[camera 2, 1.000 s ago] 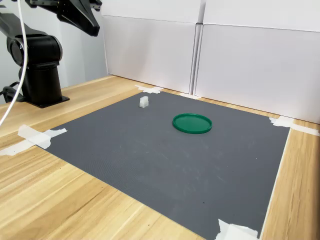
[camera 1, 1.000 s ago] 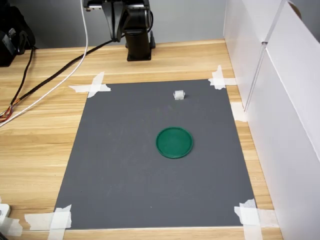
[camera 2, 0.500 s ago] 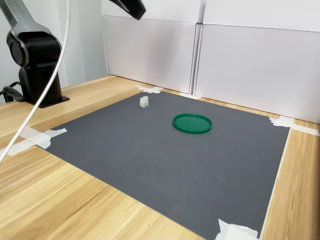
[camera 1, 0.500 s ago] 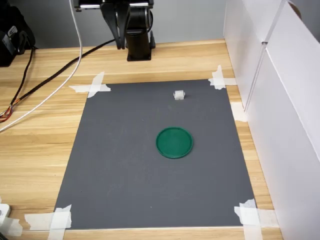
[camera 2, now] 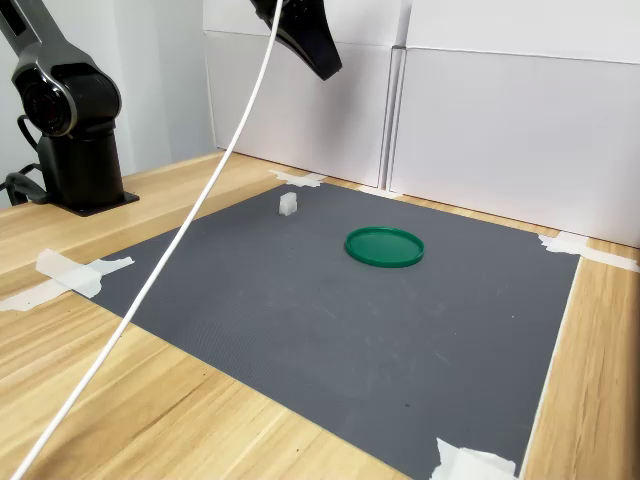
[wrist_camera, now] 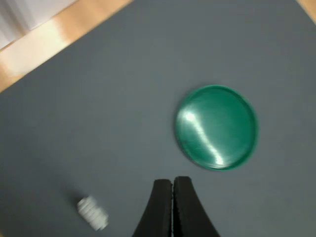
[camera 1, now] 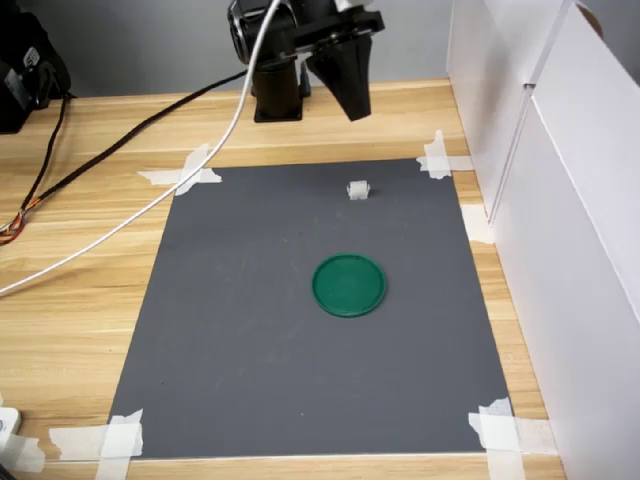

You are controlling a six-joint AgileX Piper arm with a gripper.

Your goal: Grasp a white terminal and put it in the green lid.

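Your bench (camera 1: 80,290): light wood, w/ a white panel wall (camera 1: 570,230) along the first exterior view's right. Dark grey mat (camera 1: 250,350) lies flat on it, corners held by white tape strips (camera 1: 185,170). Arm base (camera 2: 75,130) sits on the wood beyond the mat's far edge in the first exterior view, at the second exterior view's left. White cable (camera 1: 150,205) runs from the arm down across the bench.

End effector (camera 1: 350,85) hangs in the air over the mat's far edge, well above the surface, empty. In the wrist view its black fingers (wrist_camera: 159,207) are pressed together, no gap.

Green lid (camera 1: 348,285) lies flat near the mat's middle; nothing in it.

White terminal (camera 1: 358,190) stands on the mat close to the far edge in the first exterior view, well apart from the lid, toward the arm base. In the wrist view it's blurred (wrist_camera: 93,213), off to one side of the fingertips, not touching them.
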